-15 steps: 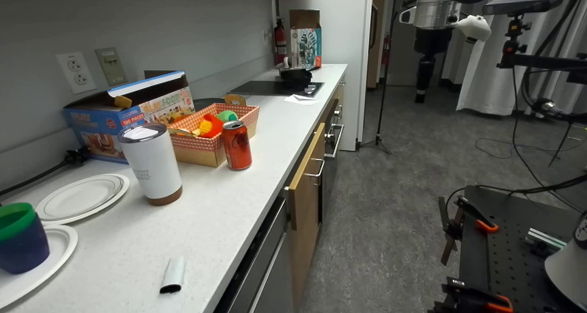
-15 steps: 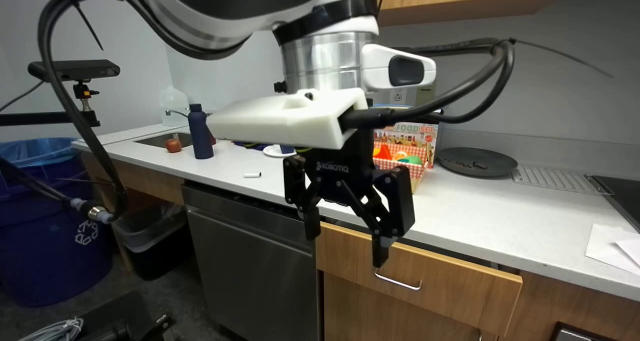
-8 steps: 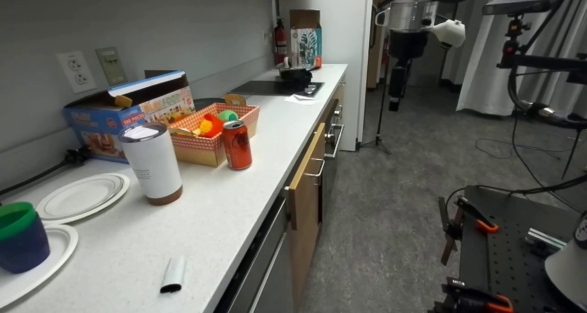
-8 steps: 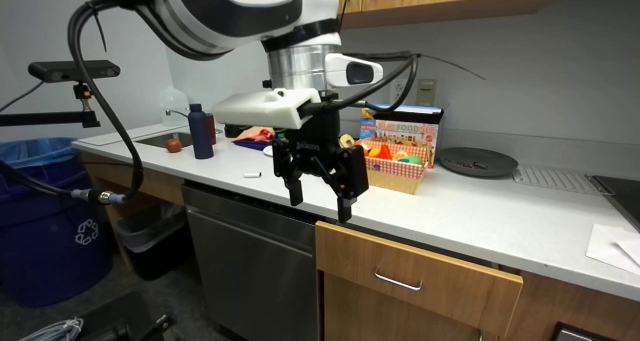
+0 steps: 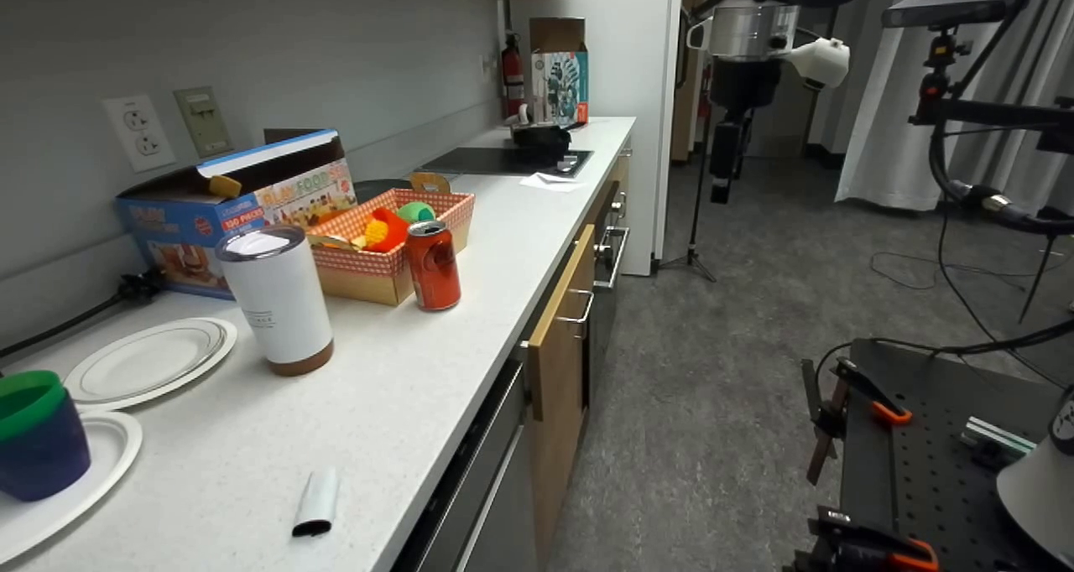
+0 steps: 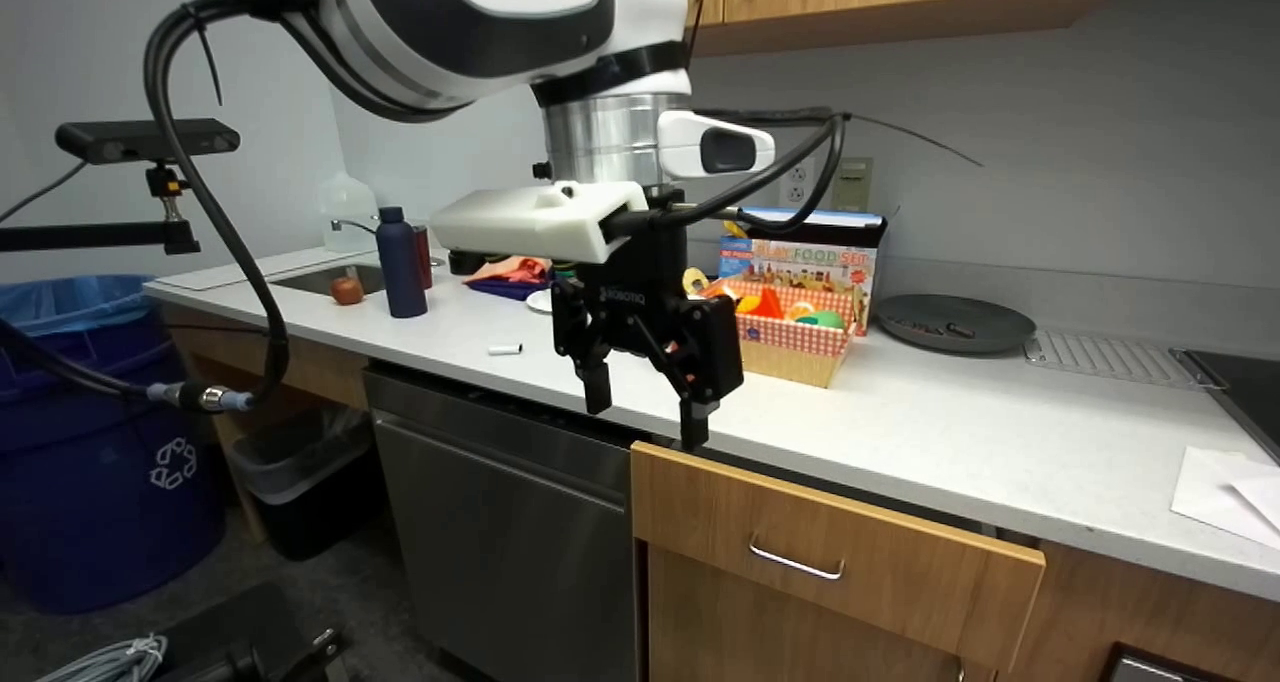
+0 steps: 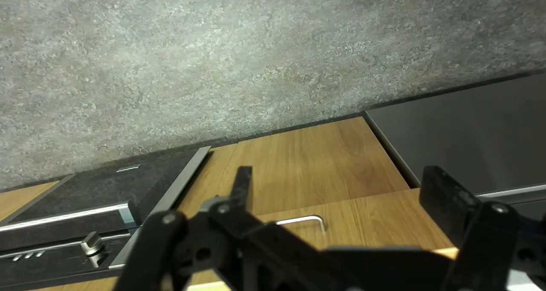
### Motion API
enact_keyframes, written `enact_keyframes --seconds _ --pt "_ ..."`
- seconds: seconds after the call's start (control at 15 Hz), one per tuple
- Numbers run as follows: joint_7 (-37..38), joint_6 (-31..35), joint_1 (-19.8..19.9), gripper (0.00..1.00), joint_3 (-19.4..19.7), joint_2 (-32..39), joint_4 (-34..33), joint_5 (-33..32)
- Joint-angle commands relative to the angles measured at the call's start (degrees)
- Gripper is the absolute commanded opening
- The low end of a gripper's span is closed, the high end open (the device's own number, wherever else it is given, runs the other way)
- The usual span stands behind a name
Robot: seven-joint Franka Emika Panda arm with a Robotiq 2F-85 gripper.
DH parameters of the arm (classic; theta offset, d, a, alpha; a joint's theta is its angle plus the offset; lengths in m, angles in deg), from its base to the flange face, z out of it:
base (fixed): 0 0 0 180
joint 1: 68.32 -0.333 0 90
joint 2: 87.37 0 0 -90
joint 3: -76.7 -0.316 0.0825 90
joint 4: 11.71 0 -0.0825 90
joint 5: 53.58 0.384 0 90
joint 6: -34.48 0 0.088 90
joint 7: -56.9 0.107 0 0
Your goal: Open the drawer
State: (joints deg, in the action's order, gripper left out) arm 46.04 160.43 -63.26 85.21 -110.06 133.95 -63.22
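The drawer [image 6: 900, 572] has a light tan wood front and a slim metal bar handle [image 6: 796, 566]. Its front stands a little out from under the counter, with a dark narrow gap behind it; the front also shows in an exterior view [image 5: 560, 329]. My gripper [image 6: 646, 417] is open and empty, pointing down. It is above the drawer's height and out over the floor, apart from the counter, as an exterior view shows [image 5: 720, 193]. In the wrist view the drawer front [image 7: 379, 218] lies beyond the open gripper [image 7: 339, 180]; the left finger partly hides the handle [image 7: 300, 219].
The grey appliance front [image 6: 500, 542] is beside the drawer, with a wood cabinet door [image 7: 307, 163] below it. On the counter [image 5: 403, 387] stand a white tumbler [image 5: 277, 304], a red can [image 5: 433, 266] and a basket [image 5: 361, 274]. An oven handle [image 7: 64, 216] sticks out nearby.
My gripper has moved toward the counter, shifting left in an exterior view, mostly in the first half second; it is moving slowly now. The drawer has not moved.
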Motion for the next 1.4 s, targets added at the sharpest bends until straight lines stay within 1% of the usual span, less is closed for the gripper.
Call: enact_keyframes --seconds 0.0,0.2,0.4,0.6,0.8,0.87,0.93,1.07,1.2,1.33 --pt "6.03 2.14 -0.55 1.00 -1.80 5.40 -4.57 3.73" --pt "12.72 6.06 -0.66 1.00 -3.49 11.38 -9.62 7.24" --pt "17.96 10.37 -0.17 1.00 -4.86 18.03 -13.24 6.80" --pt "22.31 14.53 0.18 1.00 -4.68 25.57 -15.42 5.15" --pt "25.86 17.24 -0.06 1.00 -3.69 31.76 -18.01 6.73" --pt "26.89 17.84 -0.29 1.00 -3.45 32.64 -18.47 6.87" --pt "24.78 17.11 -0.52 1.00 -3.42 29.58 -15.48 5.98" --pt "25.94 17.76 -0.66 1.00 -3.08 32.09 -17.02 6.06" --pt "26.23 17.77 -0.70 1.00 -3.02 32.60 -17.66 6.10" --pt "27.21 16.75 -0.45 1.00 -3.07 34.38 -19.86 7.80"
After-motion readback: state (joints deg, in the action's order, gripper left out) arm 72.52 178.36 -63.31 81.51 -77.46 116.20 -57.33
